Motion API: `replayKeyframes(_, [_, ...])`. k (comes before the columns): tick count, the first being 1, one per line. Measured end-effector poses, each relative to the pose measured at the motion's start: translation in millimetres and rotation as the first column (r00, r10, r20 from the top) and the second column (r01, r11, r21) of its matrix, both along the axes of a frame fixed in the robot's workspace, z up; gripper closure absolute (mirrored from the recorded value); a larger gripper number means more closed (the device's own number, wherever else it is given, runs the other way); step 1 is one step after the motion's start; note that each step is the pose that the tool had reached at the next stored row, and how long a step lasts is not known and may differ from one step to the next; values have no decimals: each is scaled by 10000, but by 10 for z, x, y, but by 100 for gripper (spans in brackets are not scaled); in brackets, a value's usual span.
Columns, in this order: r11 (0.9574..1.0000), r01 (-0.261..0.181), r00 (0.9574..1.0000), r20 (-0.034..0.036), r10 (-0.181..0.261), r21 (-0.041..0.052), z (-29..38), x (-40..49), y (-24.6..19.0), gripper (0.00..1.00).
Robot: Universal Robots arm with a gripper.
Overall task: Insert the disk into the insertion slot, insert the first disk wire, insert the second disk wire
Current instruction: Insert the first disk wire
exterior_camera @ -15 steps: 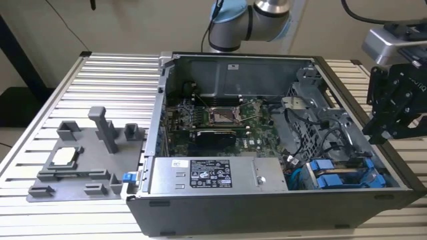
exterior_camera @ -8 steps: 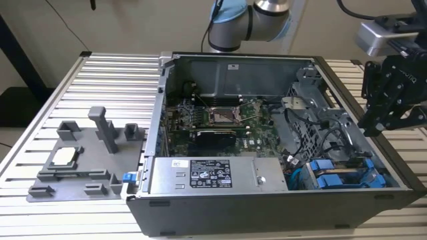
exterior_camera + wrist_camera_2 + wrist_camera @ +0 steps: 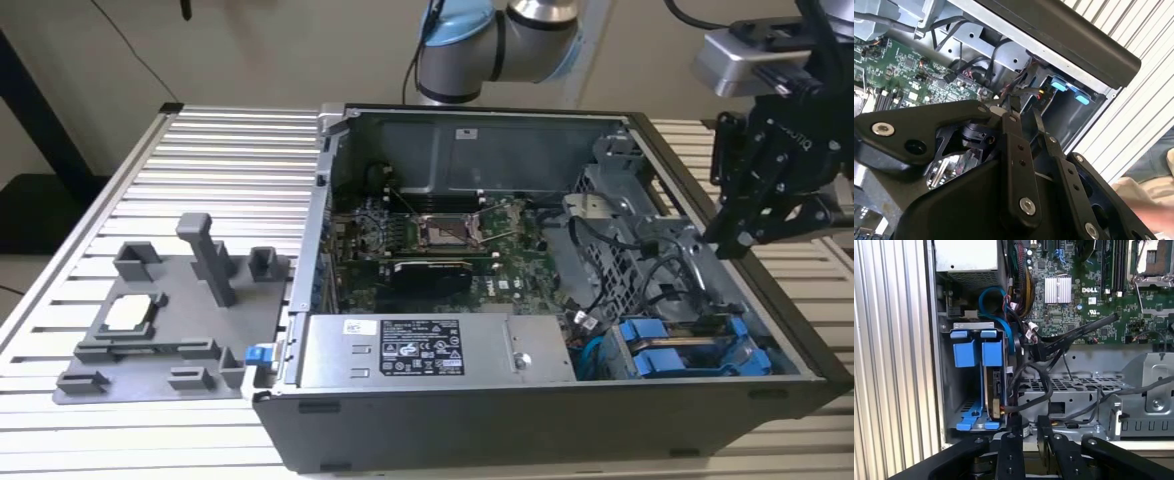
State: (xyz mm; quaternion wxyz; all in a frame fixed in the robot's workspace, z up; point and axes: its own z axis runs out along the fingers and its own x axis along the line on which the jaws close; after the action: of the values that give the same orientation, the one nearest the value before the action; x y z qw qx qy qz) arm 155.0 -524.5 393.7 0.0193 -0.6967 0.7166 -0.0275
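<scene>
Jaws of the gripper (image 3: 1029, 429) a narrow gap apart, holding nothing; the disk (image 3: 993, 390) looks seated in the insertion slot (image 3: 974, 329), about 4 o'clock in the exterior view, gripper near 3 o'clock; likely wire step, calling for a careful reach among tangled cables (image 3: 1026, 382).

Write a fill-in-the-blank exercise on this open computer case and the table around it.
1. The drive frames inside the computer case are coloured ____.
2. The motherboard has a ____ circuit board.
3. The grey fixture plate lies on the table on the exterior view's ____ of the case.
4. The gripper hangs over the case's edge on the exterior view's ____.
Missing words: blue; green; left; right.
</scene>
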Motion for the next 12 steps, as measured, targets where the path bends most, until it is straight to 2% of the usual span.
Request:
replayKeyframes(4, [10000, 8, 10000, 18, -8, -9, 0, -88, 12, 73])
replayKeyframes(9, [10000, 9, 10000, 96, -9, -8, 0, -257, 13, 73])
replayKeyframes(12, [10000, 4, 9999, 110, -3, -15, 7, -292, 13, 73])
